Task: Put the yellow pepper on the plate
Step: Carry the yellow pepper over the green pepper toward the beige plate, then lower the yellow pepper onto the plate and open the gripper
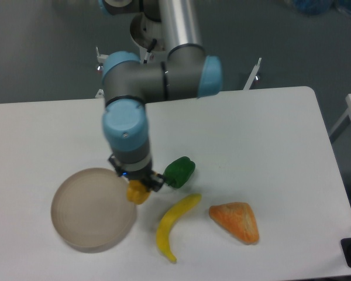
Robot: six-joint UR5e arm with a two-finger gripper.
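The 2-finger gripper (pixel 138 188) at the end of the grey and light-blue arm points straight down and is clamped on the small blocky yellow-orange toy pepper (pixel 137 192), which hangs directly beneath it, its upper part hidden between the dark fingers. Both sit over the right rim of the round flat beige-tan plate (pixel 88 213), whose wide face spreads to the left of and below the gripper; whether the pepper touches the rim cannot be told from this view. Just to the right of the gripper lies a small glossy green toy pepper (pixel 179 171), well below the fingers. Below and to the right is a long curved yellow toy banana (pixel 174 225), its upper tip pointing up and right, and farther right again an orange triangular wedge (pixel 237 221), well apart from the gripper. All 4 items rest on a plain white table (pixel 269 146), which has bare surface above the plate on the left and across its upper right part out to the rounded far corner. Behind the table the arm's metal base column (pixel 158 35) stands on a grey floor (pixel 41 47).
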